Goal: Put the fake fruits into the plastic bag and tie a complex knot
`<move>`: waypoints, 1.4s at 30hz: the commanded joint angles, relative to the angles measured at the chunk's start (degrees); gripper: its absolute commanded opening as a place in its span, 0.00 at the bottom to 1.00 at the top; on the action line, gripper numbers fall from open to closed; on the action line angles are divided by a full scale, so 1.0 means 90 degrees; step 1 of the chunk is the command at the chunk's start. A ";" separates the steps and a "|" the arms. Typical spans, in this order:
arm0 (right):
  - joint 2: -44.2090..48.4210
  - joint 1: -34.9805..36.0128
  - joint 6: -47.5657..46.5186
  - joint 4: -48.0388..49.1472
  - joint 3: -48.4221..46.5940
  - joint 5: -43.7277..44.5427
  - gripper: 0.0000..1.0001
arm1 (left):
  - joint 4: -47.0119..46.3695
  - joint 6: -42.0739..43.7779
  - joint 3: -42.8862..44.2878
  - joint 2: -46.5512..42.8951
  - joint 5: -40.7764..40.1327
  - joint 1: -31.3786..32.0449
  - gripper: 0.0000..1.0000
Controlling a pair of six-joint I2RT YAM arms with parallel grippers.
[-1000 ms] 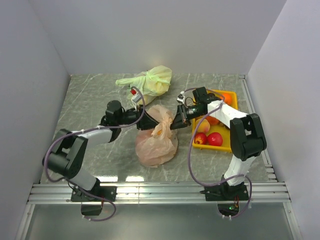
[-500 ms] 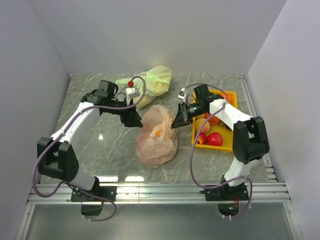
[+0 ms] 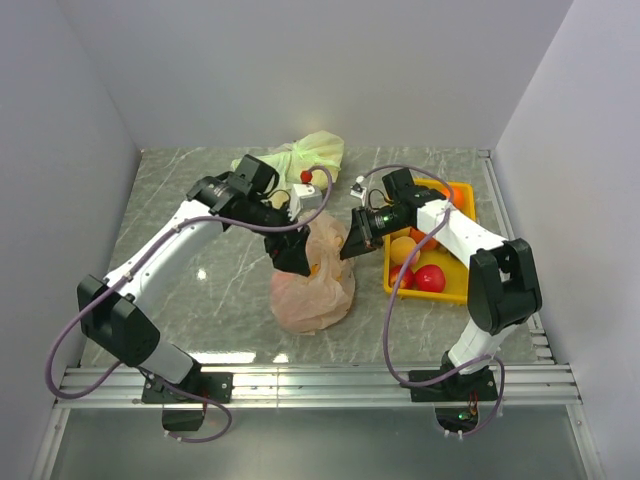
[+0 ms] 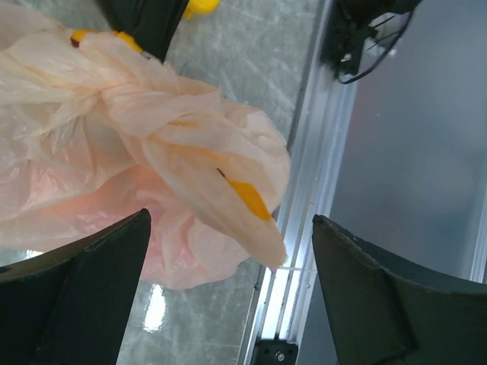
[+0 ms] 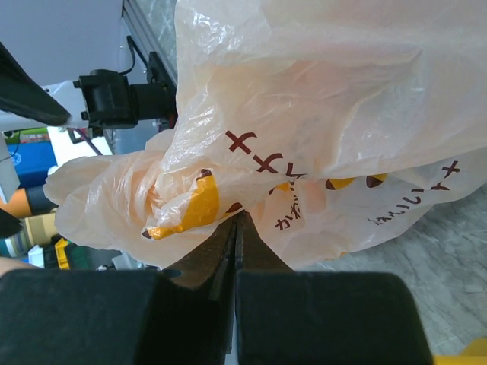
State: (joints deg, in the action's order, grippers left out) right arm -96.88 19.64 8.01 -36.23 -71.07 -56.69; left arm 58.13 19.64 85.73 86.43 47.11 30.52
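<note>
One plastic bag (image 3: 312, 290), peach-orange and translucent, at the middle of the table (image 3: 225, 305). Slumps in a rounded heap toward the near edge and gathers into a crumpled top on the far side. Carries brown printed marks and yellow patches on the thin film, clearest from the right wrist.

Pinched at the upper right edge by the right gripper (image 3: 352, 238): fingers (image 5: 205, 262) clenched flat together on a fold of the film.

Over the top left of the bag, the left gripper (image 3: 296, 256), spread wide and grasping nothing. From its own wrist camera, one dark finger (image 4: 84, 296) on each side of the frame, with the puffed folds of the bag below and between them.

Just right of the bag, a yellow tray (image 3: 425, 295) with several fake fruits (image 3: 430, 278): red ones at the near end, orange and peach-coloured ones farther back, partly hidden under the right arm.

Behind it all, near the back wall, a pale yellow-green knotted bag (image 3: 318, 150), apart from the peach one.
</note>
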 commanded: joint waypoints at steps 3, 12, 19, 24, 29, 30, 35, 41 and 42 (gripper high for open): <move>0.0364 0.0054 -0.0167 -0.0115 -0.0336 0.0048 0.00 | -0.0267 -0.0844 0.0083 0.0240 -0.1015 0.0270 0.87; 0.0403 0.0025 -0.0470 -0.0456 -0.0482 -0.0069 0.00 | -0.0628 -0.0844 -0.0355 0.0660 -0.1787 0.0446 0.77; 0.0364 -0.0413 -0.1112 -0.1101 -0.0551 -0.0225 0.00 | -0.0735 -0.0717 -0.0961 0.0689 -0.1904 0.0183 0.09; 0.0306 -0.0843 -0.1563 -0.1637 -0.0639 -0.0303 0.00 | -0.0950 -0.0844 -0.1478 0.0680 -0.2421 -0.0450 0.00; 0.0276 -0.1175 -0.1974 -0.1980 -0.0688 -0.0245 0.00 | -0.1302 -0.0815 -0.1918 0.0533 -0.3056 -0.1027 0.00; 0.0267 -0.1302 -0.1984 -0.2010 -0.0678 -0.0264 0.00 | -0.1351 -0.0747 -0.2015 0.0475 -0.3086 -0.1125 0.00; 0.0218 -0.1703 -0.1925 -0.1893 -0.0658 -0.0186 0.00 | -0.1497 -0.0551 -0.2367 0.0241 -0.3427 -0.1165 0.00; 0.0237 -0.1752 -0.2130 -0.1873 -0.0473 0.0155 0.00 | -0.1887 -0.0317 -0.2475 -0.0384 -0.3486 -0.1302 0.00; 0.0218 -0.1752 -0.2169 -0.1834 -0.0444 0.0243 0.00 | -0.1956 -0.0326 -0.2504 -0.0511 -0.3661 -0.1302 0.00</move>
State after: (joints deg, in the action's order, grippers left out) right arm -96.23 5.52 -8.86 -51.86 -74.94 -58.59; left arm 40.95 14.33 64.31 85.76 22.11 20.78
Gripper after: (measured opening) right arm 0.006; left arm 0.013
